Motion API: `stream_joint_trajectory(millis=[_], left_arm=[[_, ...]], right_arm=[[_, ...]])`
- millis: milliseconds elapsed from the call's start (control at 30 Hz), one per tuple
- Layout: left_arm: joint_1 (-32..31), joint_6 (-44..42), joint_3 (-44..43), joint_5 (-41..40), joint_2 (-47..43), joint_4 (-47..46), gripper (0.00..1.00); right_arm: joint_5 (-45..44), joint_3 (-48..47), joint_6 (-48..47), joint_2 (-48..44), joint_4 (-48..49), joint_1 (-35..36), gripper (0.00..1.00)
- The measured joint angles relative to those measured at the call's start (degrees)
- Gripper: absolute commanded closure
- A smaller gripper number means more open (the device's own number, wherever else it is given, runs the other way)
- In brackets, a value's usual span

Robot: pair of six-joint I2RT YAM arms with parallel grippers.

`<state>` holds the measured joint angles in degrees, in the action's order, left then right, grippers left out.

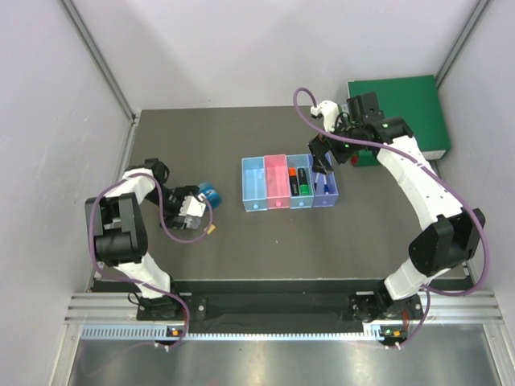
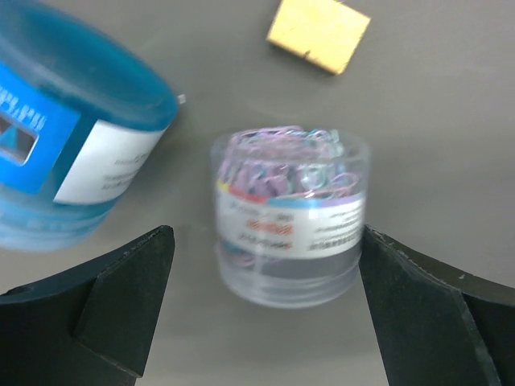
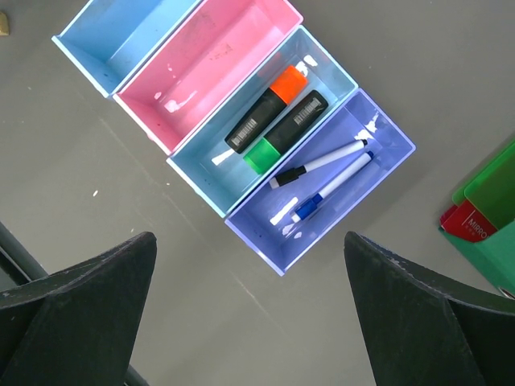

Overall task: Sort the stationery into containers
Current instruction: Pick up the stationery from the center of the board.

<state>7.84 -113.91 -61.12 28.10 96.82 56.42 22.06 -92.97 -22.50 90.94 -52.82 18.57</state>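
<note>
The containers stand as a joined row at mid-table. In the right wrist view the outer light blue bin and the pink bin hold nothing. The second light blue bin holds the orange-capped highlighter and the green-capped highlighter. The purple bin holds two white pens. My right gripper hangs open above that end. My left gripper is open around a clear tin of paper clips, beside the blue tin and the orange block.
A large green box stands at the back right, just behind the right arm, with a small red item at its edge. Grey walls close the table on the left, back and right. The blue tin sits left of the bins.
</note>
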Motion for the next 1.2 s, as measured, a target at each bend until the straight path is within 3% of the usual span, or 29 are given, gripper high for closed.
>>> stream_joint_trajectory(millis=[233, 367, 600, 633, 700, 967, 1200], left_arm=[[0.0, 0.0, 0.98, -0.09, -0.02, 0.11, 0.01], [0.0, 0.0, 1.77, -0.11, -0.2, -0.02, 0.12], [0.0, 0.2, 4.96, -0.04, -1.51, -1.38, 0.48], [0.0, 0.09, 5.35, -0.02, -1.88, -1.7, 0.64], [0.0, 0.22, 5.88, -0.04, -2.45, -2.03, 0.73], [0.0, 0.2, 7.15, 2.03, -6.45, -2.91, 0.73], [-1.46, 0.17, 7.37, 10.56, -22.8, -6.82, 0.77]], right_arm=[[0.0, 0.0, 0.0, 0.0, -0.02, 0.0, 0.01], [0.0, 0.0, 0.02, 0.0, 0.0, 0.0, 0.0], [0.0, 0.0, 0.02, 0.0, 0.02, 0.0, 0.0], [0.0, 0.0, 0.02, 0.0, 0.02, 0.0, 0.0], [0.02, 0.0, 0.02, 0.0, 0.02, 0.0, 0.0], [2.23, 0.0, 0.11, 0.0, -0.15, 0.0, 0.0], [10.8, 0.0, 0.04, -0.13, -2.4, 0.0, 0.0]])
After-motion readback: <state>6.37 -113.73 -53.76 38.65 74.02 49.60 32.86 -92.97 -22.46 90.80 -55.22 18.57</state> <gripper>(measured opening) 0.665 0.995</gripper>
